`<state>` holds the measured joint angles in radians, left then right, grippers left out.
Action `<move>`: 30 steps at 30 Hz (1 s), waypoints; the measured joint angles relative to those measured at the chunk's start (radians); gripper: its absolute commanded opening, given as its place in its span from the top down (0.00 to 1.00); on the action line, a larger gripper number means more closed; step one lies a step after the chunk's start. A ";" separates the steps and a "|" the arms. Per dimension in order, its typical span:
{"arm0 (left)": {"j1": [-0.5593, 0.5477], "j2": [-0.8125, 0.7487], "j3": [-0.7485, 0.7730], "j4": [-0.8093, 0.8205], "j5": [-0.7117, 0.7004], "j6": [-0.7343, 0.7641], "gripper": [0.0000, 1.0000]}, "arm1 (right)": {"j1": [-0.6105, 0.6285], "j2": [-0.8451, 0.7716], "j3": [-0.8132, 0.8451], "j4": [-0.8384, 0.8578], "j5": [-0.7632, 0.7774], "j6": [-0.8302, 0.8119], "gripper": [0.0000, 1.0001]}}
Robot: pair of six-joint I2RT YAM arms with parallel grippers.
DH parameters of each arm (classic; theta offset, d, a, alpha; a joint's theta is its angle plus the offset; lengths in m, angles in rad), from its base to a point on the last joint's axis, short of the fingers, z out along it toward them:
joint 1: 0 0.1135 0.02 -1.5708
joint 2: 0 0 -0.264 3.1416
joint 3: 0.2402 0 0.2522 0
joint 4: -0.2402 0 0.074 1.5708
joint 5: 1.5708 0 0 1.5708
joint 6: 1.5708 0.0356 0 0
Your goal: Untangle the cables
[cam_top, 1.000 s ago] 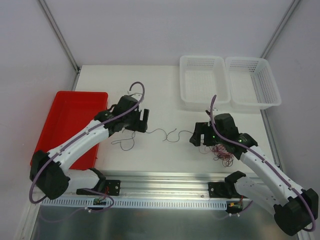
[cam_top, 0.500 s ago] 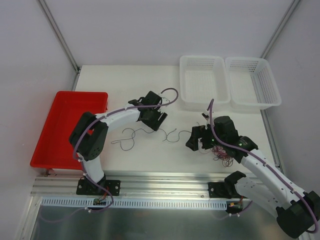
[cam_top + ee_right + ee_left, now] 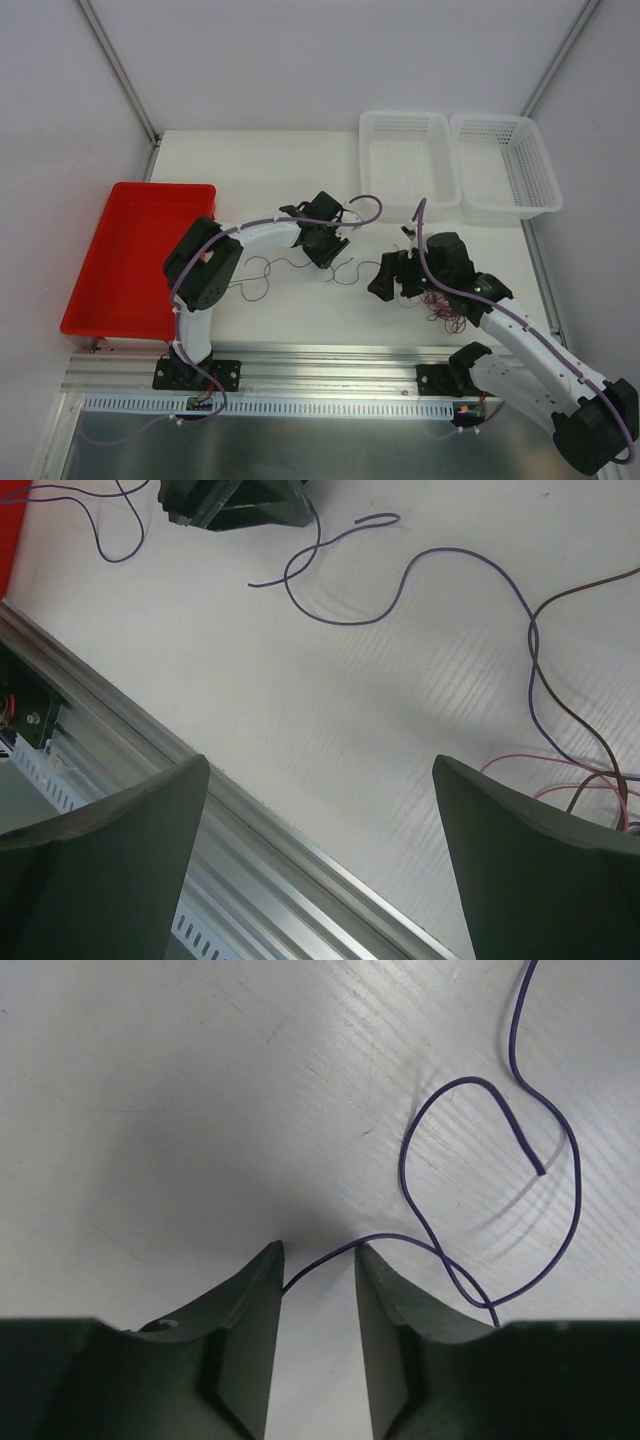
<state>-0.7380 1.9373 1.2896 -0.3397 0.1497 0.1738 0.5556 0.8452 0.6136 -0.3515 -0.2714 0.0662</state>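
Slippage threatens: from above, the left gripper [image 3: 328, 247] sits mid-frame over the thin purple wire [image 3: 345, 272]; its wrist view shows jaws slightly apart astride it, gripping nothing. Right wrist view: the right gripper [image 3: 320, 765] gapes wide and empty, the pink-red-and-brown wire tangle [image 3: 590, 780] at lower right unpinned, so pulling may drag it.

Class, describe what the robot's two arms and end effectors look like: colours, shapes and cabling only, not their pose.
The left arm and right arm have white tube-like links joined by chunky black joints, and a thick lilac cable runs along each. The left end effector and right end effector are dark, each with two wedge-shaped fingers. No markings are legible.
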 measured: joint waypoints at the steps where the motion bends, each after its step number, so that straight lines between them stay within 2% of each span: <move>1: 0.000 0.000 0.000 0.000 0.001 0.000 0.77 | 0.000 0.001 -0.003 0.005 -0.001 0.000 0.00; 4: 0.003 0.000 -0.002 0.002 0.002 0.000 0.90 | 0.001 0.011 -0.010 0.015 -0.005 0.001 0.00; 5: 0.005 0.000 -0.003 0.003 0.002 0.001 1.00 | 0.001 0.015 -0.011 0.021 -0.006 0.001 0.00; 12: 0.006 -0.035 -0.039 0.011 -0.002 -0.035 1.00 | 0.001 0.036 -0.031 0.065 -0.007 0.027 0.00; 24: 0.003 -0.422 -0.178 -0.012 -0.005 -0.216 1.00 | 0.006 0.195 -0.053 0.254 -0.006 0.108 0.05; 30: -0.011 -0.495 -0.195 -0.073 -0.004 -0.304 1.00 | 0.039 0.298 -0.043 0.336 -0.018 0.123 0.07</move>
<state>-0.7494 1.4425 1.0943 -0.4129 0.1455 -0.1303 0.5945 1.1427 0.5705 -0.0154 -0.2893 0.1890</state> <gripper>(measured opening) 0.009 0.937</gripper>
